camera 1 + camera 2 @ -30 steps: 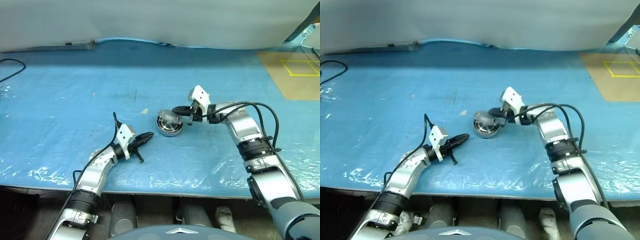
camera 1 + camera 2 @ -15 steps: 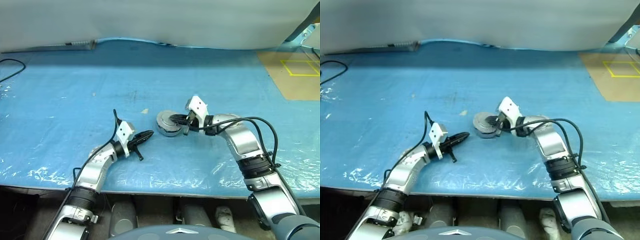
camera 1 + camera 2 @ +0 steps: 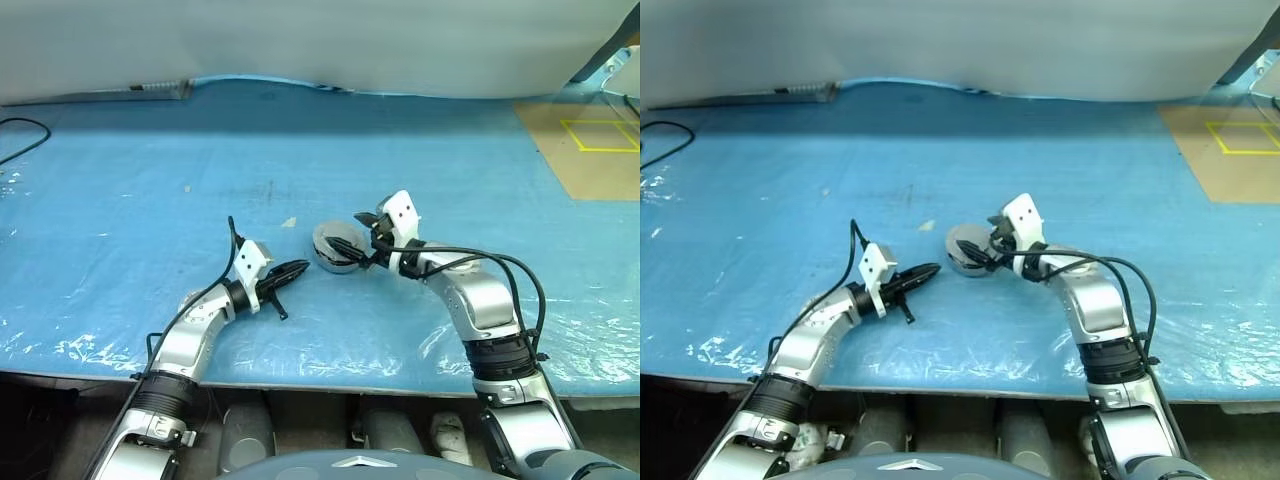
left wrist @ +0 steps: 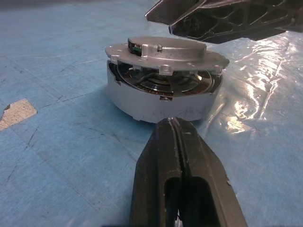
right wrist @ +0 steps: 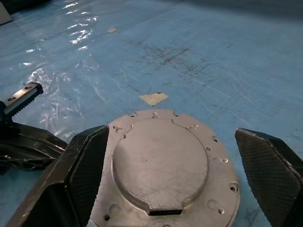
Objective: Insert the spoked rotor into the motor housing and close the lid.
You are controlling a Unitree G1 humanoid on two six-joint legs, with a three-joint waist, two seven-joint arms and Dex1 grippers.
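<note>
Right wrist view has the right end effector (image 5: pixel 165 189) spread wide, straddling the lid (image 5: pixel 163 182), which it isn't gripping. Left end effector (image 4: pixel 177 124) sits pinched closed, level, just near-left of the motor housing (image 4: pixel 163 97).

lid (image 5: pixel 163 172) cut off below, spoked rotor (image 4: pixel 161 82) mostly hidden beneath it

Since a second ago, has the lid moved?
Yes. The lid, tilted up on edge a second ago, now lies flat on the motor housing, beside the same tan patch on the blue sheet.
</note>
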